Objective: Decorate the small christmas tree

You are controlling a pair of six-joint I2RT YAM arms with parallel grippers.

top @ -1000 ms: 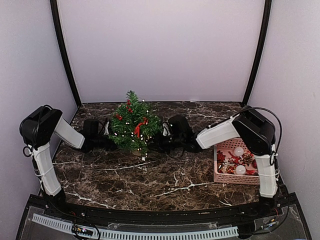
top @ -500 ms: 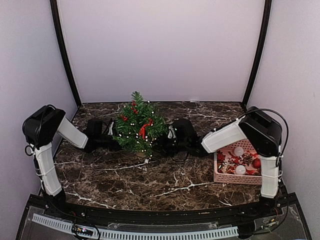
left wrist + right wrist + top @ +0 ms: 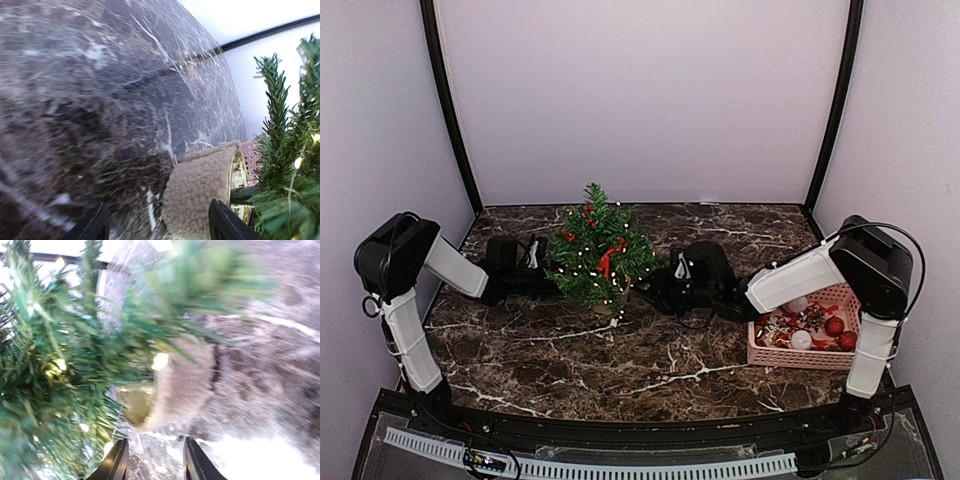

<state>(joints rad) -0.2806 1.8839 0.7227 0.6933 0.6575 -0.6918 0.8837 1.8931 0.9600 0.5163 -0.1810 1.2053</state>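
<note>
At far left the L arm (image 3: 450, 266) reached in low over the marble table (image 3: 620, 365). Its L gripper (image 3: 542, 280) lay close to the top, pointing at the small christmas tree (image 3: 598, 250). In the L wrist view the L gripper (image 3: 159, 227) stood open, w/ black fingertips (image 3: 96, 225) set wide apart. The tan fleecy pot base (image 3: 199, 186) sat just ahead of them, off toward the right-hand finger. The other finger was clear of it; whether the right-hand one touched the pot couldn't be told. Green boughs w/ lit bulbs (image 3: 298, 162) filled the space ahead & to the right of that finger. The tree stood upright betw. the two grippers, hung w/ a string of lights & red bows (image 3: 606, 257). Just past its other side was the R gripper (image 3: 660, 286), also low, at the end of the R arm (image 3: 790, 280). The R wrist view was badly blurred. Even so, the R gripper (image 3: 155, 465) showed its fingers parted by a narrow gap w/ bare marble betw. them & nothing held. The pot base (image 3: 175, 385) was ahead of the tips, w/ branches (image 3: 50, 365) ahead & to their left. Well behind the R gripper, next to the R arm's upright link, sat a pink basket (image 3: 815, 358) w/ white balls (image 3: 800, 340) & red ornaments (image 3: 835, 325) in it.
</note>
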